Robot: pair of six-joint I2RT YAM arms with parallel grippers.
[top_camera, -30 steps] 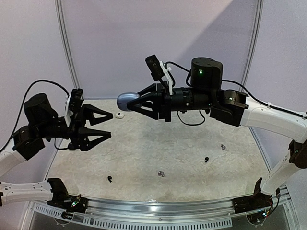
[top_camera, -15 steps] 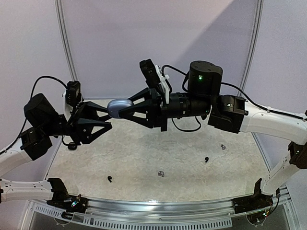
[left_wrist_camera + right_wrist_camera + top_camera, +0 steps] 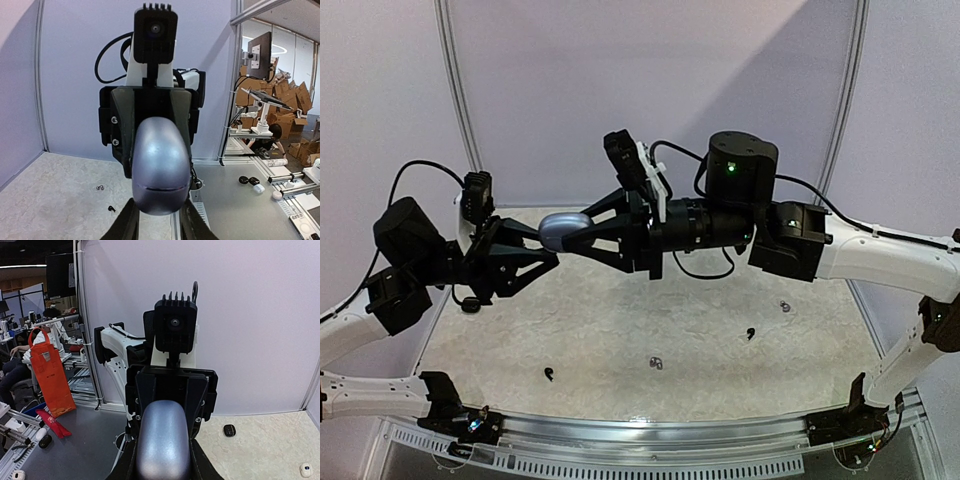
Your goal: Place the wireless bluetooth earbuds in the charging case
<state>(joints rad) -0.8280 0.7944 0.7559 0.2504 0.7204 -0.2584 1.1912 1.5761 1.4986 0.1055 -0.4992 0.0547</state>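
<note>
The silvery-grey charging case (image 3: 560, 228) is shut and hangs in the air over the table's back left. My right gripper (image 3: 575, 232) is shut on one end of it. My left gripper (image 3: 550, 245) faces it and its fingers (image 3: 127, 225), still part open, are at the other end (image 3: 160, 170), where the lid seam shows. In the right wrist view the case (image 3: 164, 440) fills the space between my right fingers (image 3: 197, 465). Earbuds lie loose on the table: a black one (image 3: 550, 375), a silvery one (image 3: 655, 363), a second black one (image 3: 751, 333) and a greyish one (image 3: 784, 306).
A small white case lies on the table near the back wall. A small black one sits under my left arm. Off the table, a grey bench (image 3: 225, 210) carries more small cases (image 3: 245, 180).
My right gripper carried the case leftward to my left gripper. My left gripper rose to meet it and its jaws closed in from wide open toward the case's free end.
</note>
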